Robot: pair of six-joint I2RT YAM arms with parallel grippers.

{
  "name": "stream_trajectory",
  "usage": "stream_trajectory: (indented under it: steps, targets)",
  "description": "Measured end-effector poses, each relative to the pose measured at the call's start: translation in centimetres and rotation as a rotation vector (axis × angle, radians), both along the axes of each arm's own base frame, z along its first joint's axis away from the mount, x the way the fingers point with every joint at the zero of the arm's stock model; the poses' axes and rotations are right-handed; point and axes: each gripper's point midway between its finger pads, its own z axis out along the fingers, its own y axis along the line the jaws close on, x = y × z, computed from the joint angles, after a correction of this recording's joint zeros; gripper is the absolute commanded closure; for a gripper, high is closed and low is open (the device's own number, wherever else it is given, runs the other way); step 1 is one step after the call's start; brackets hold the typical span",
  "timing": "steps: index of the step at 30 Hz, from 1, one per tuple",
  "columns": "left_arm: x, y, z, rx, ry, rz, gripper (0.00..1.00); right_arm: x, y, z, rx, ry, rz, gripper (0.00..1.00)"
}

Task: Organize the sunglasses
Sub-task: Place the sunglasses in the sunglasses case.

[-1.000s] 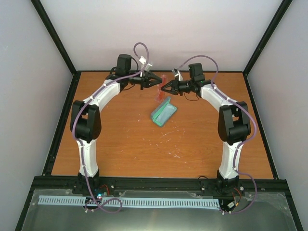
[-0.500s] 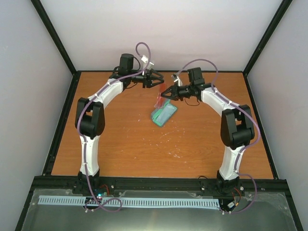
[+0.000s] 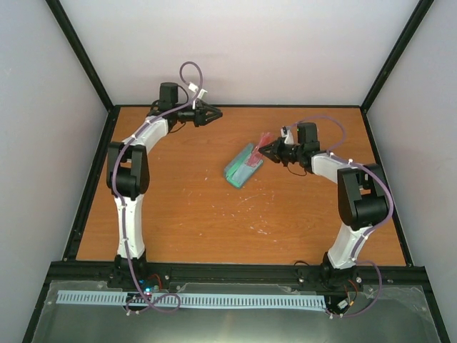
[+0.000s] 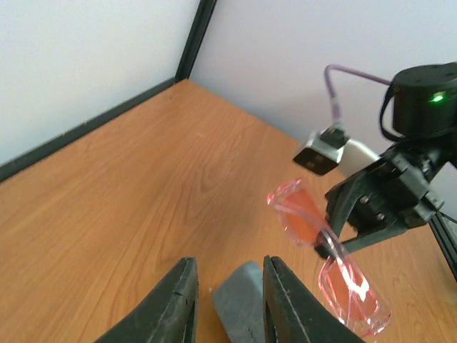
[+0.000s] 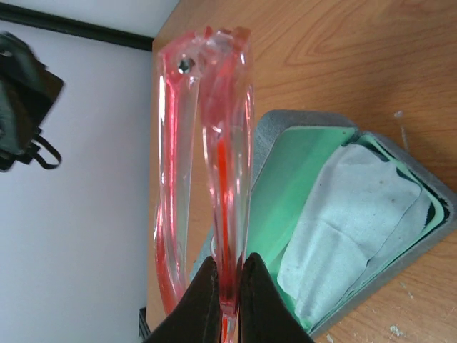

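Note:
The pinkish-red sunglasses (image 3: 265, 138) hang folded in my right gripper (image 3: 272, 148), just above the far right end of the open grey-blue case (image 3: 240, 168). In the right wrist view the gripper (image 5: 230, 268) is shut on the glasses (image 5: 207, 143), beside the case's green lining (image 5: 296, 175) and the pale blue cloth (image 5: 350, 221) lying in it. My left gripper (image 3: 210, 114) is open and empty to the left, clear of the glasses. Its wrist view shows its open jaws (image 4: 230, 264), the case end (image 4: 239, 296), the glasses (image 4: 325, 246) and the right gripper (image 4: 378, 207).
The case lies slantwise on the wooden table (image 3: 214, 214) near the middle back. Black frame rails (image 3: 93, 179) edge the table, with pale walls behind. Both arm bases stand at the near edge.
My left gripper has let go of the sunglasses and drawn back a little to the left. My right gripper has carried them right and nearer, to the case's far right end.

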Motion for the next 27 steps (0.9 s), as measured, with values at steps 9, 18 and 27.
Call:
stream_trajectory:
  steps: [9, 18, 27]
  targets:
    - [0.0, -0.3, -5.1, 0.048, 0.124, 0.01, 0.75, 0.6, -0.6, -1.6, 0.038, 0.031, -0.105, 0.97]
    - [-0.8, -1.3, -8.6, 0.157, 0.159, 0.029, 0.75, 1.2, -0.2, -5.9, 0.046, 0.14, -0.118, 0.97]
    - [-2.5, -2.6, -12.0, 0.244, 0.205, 0.006, 0.75, 1.1, 2.5, -6.9, 0.054, 0.175, -0.045, 0.97]
